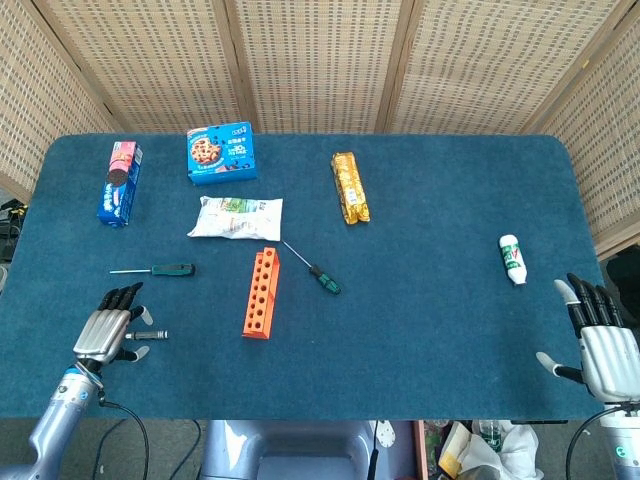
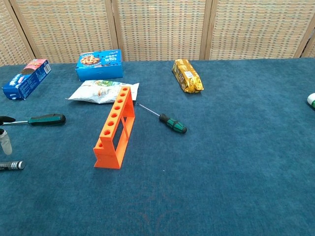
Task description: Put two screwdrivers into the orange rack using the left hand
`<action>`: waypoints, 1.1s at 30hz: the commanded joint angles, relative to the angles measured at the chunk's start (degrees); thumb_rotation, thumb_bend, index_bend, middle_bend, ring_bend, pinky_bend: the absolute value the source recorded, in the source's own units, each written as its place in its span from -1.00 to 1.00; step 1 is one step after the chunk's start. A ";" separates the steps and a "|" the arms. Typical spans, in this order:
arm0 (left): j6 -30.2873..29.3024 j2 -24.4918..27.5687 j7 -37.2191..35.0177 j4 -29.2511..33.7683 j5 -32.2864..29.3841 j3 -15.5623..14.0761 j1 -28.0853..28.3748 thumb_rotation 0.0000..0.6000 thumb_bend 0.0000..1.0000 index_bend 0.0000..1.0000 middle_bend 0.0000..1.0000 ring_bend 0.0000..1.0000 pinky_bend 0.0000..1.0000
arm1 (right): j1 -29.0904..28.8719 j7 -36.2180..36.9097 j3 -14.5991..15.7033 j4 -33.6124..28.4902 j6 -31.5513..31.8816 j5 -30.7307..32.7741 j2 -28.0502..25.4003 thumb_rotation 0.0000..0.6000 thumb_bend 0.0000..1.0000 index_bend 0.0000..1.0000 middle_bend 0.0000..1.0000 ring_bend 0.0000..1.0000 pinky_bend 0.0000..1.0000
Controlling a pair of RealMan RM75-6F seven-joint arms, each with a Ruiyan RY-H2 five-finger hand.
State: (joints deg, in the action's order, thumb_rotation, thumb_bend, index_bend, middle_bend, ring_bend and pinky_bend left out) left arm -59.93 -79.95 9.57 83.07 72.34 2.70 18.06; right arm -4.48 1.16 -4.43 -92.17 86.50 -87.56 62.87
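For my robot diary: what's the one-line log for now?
left hand over silver screwdriver, no grip seen | orange rack empty | right hand idle
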 commanded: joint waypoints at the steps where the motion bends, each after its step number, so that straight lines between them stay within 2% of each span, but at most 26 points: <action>1: 0.67 -0.94 0.30 -0.94 -0.81 0.07 0.43 1.00 -0.54 -0.10 -1.00 -1.00 -1.00 | -0.03 0.06 0.04 0.03 -0.12 0.03 -0.02 1.00 -1.00 -1.00 -1.00 -1.00 -1.00; 13: 2.21 -3.56 1.46 -3.41 -3.78 0.76 1.83 1.00 -0.46 -0.02 -1.00 -1.00 -1.00 | -0.41 0.34 -0.06 0.16 -1.10 0.78 -0.07 1.00 -1.00 -1.00 -1.00 -1.00 -1.00; 21: 2.24 -3.53 2.17 -2.90 -4.25 0.48 2.12 1.00 -0.33 0.19 -1.00 -1.00 -1.00 | -0.53 0.56 -0.06 0.13 -1.40 0.97 -0.14 1.00 -1.00 -1.00 -1.00 -1.00 -1.00; 27: 1.79 -2.27 1.73 -0.91 -4.35 0.61 2.14 1.00 -0.25 0.24 -1.00 -1.00 -1.00 | -0.52 0.79 -0.06 0.10 -1.39 1.02 -0.26 1.00 -1.00 -1.00 -1.00 -1.00 -1.00; 31: 0.42 0.88 -4.23 3.27 -1.59 1.60 1.91 1.00 -0.23 0.24 -1.00 -1.00 -1.00 | -0.51 0.96 -0.05 0.01 -1.33 0.98 -0.35 1.00 -1.00 -1.00 -1.00 -1.00 -1.00; 33: 1.07 4.00 -13.83 6.94 1.14 2.89 2.16 1.00 -0.22 0.24 -1.00 -1.00 -1.00 | -0.51 1.05 -0.04 0.00 -1.37 1.03 -0.39 1.00 -1.00 -1.00 -1.00 -1.00 -1.00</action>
State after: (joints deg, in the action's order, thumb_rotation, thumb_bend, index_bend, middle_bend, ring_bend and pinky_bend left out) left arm -58.89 -79.93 6.10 85.37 69.95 4.07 20.10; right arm -4.99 2.20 -4.47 -92.17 85.13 -86.53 62.48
